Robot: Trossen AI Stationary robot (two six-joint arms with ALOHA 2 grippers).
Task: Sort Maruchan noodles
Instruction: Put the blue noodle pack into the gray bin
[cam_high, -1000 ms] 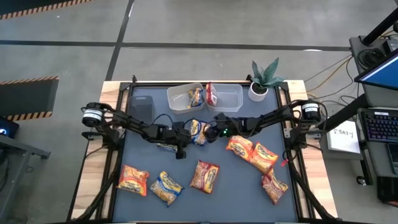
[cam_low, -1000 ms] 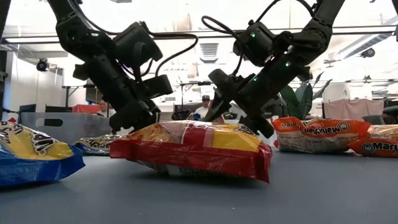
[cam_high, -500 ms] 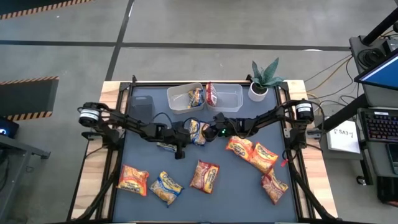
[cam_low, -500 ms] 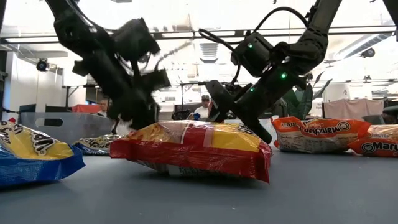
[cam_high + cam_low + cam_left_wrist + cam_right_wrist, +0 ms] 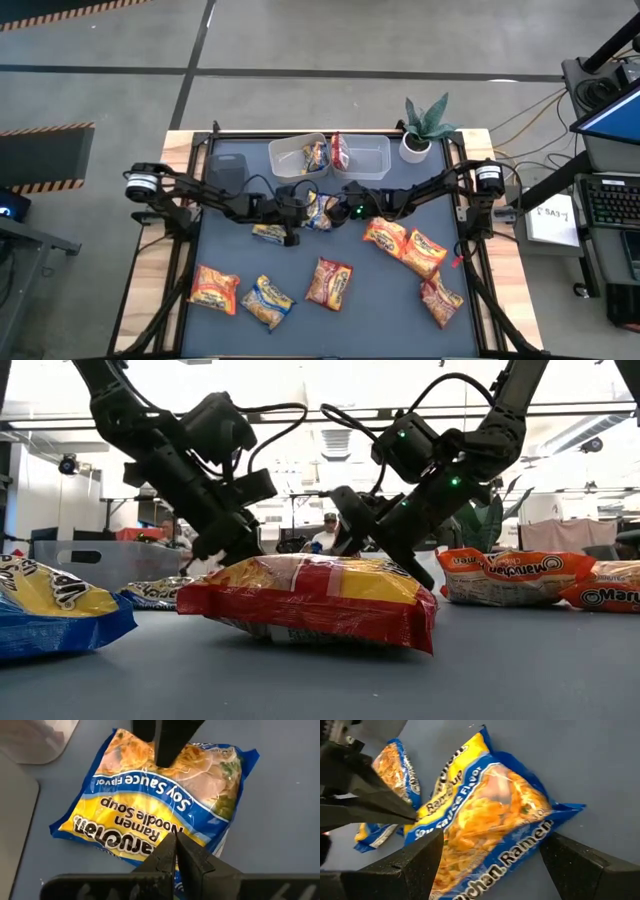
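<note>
A yellow-and-blue Maruchan packet lies mid-table between both arms; the left wrist view shows its soy-sauce print. My left gripper comes from the table's left, shut, with its tips over the packet's near edge. My right gripper reaches in from the right, open, a finger on either side of the packet; whether they touch it, I cannot tell. A second yellow-and-blue packet lies flat under the left arm. My left gripper has its shut fingertips on the packet's printed face beside one long edge. It slants down from the table's left. Whether the tips pinch any wrapper, I cannot tell. The packet stays low over the grey mat.
Two clear tubs stand at the far edge, one holding a yellow-blue packet and one a red one. A potted plant and a dark block sit nearby. Several packets lie on the near half, such as.
The left arm swung a little toward the far edge and tipped, baring more of the second packet under it. The right arm barely moved. The packet between them stayed in place.
</note>
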